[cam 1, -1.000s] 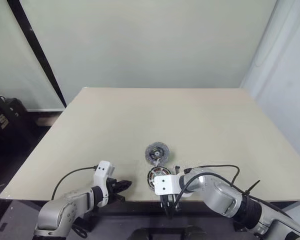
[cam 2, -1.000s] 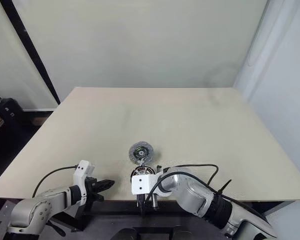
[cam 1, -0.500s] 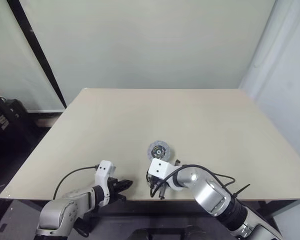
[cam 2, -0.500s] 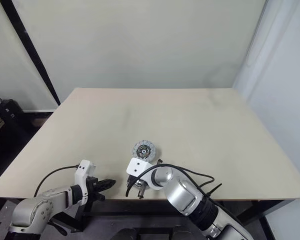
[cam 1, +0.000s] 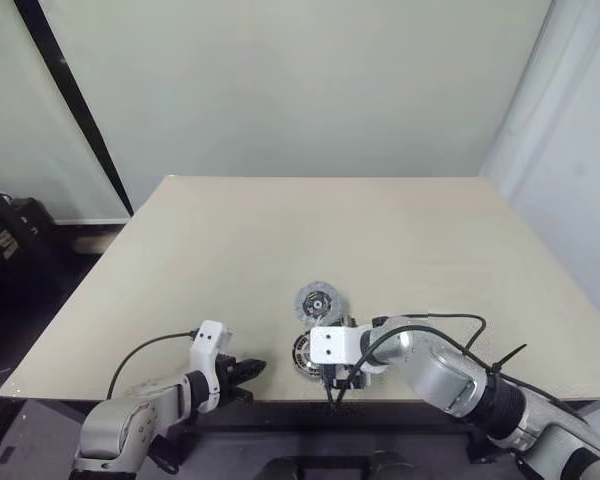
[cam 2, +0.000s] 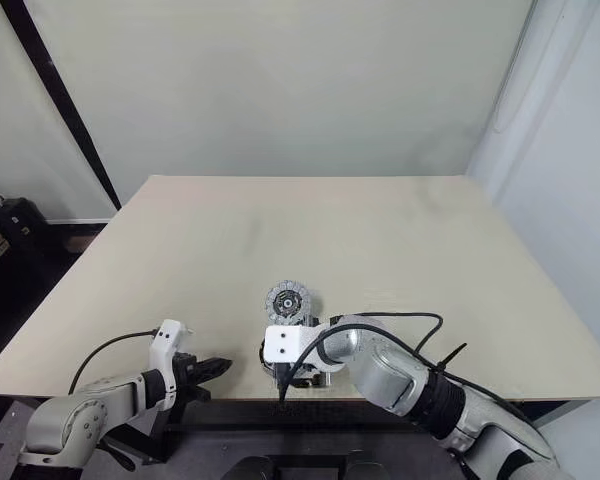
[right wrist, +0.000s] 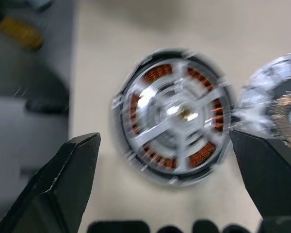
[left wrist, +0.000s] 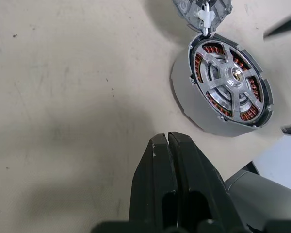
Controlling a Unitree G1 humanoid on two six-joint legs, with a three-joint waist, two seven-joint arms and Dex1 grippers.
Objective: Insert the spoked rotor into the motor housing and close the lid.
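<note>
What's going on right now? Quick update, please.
Left hand shut, empty. Right hand open above motor housing. Spoked rotor sits inside housing. Lid off, lying beside it. Nothing blocking.

Spoked rotor (left wrist: 231, 76) sits in motor housing (left wrist: 196, 114) beyond closed fingers (left wrist: 157, 167).

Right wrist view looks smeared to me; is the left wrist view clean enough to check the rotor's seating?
Right wrist view: motion-blurred, the spoked rotor and motor housing smeared. Left wrist view: sharp, with the rotor's spokes lying inside the ring of copper windings and the lid cut off by the frame edge.
</note>
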